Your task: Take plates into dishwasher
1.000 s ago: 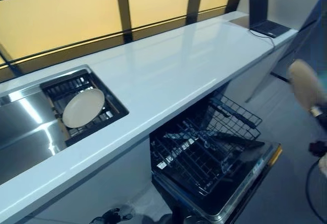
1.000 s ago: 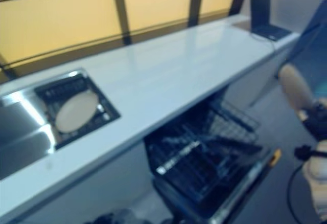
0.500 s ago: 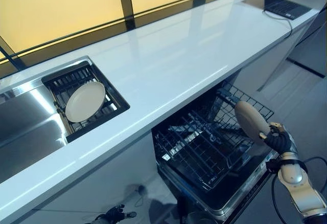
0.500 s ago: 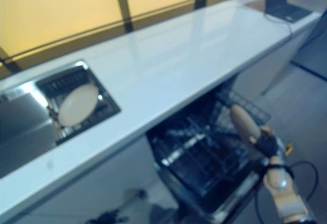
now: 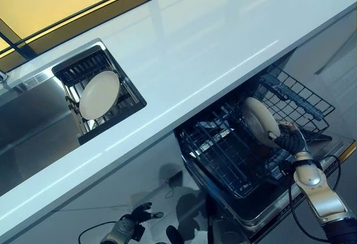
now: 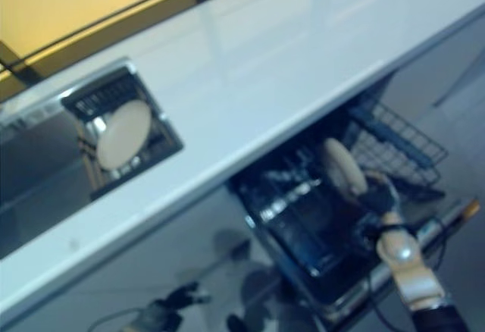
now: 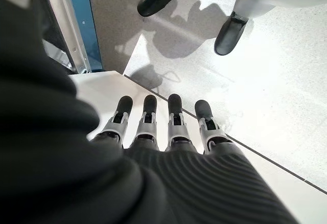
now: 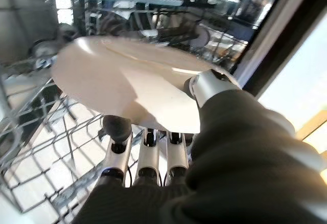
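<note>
No writing I can read. My right hand [image 5: 290, 142] pinches a plain cream plate [image 5: 260, 121] over the dishwasher rack [image 5: 234, 155]; my left hand [image 7: 163, 127] hangs with fingers straight.

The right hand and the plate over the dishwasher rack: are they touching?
Touching. The right wrist view shows the right hand pinching the plate between thumb and fingers.

The long white counter [image 5: 184, 49] hangs over the back of the pulled-out dishwasher rack [image 5: 234, 155], so that side is closed off from above. The rack's front part is open from the top. Thin wire prongs stand up inside it, with only narrow gaps between them. The open door [image 5: 290, 199] sticks out below.
</note>
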